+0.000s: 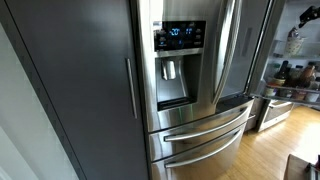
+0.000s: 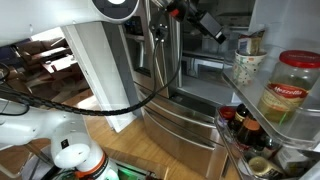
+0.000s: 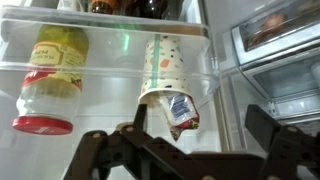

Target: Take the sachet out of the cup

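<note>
The wrist view stands upside down. A patterned paper cup stands on a fridge door shelf. A sachet with a blue-white label and a red end sticks out of its mouth. My gripper is open. Its dark fingers stand either side of the sachet's free end, apart from it. In an exterior view the cup stands on the open door's upper shelf, and the gripper hangs to its upper left, a short way off.
A large yellow-labelled jar with a red lid stands beside the cup, also seen in an exterior view. Bottles fill the lower door shelf. The steel fridge front with its dispenser shows in an exterior view.
</note>
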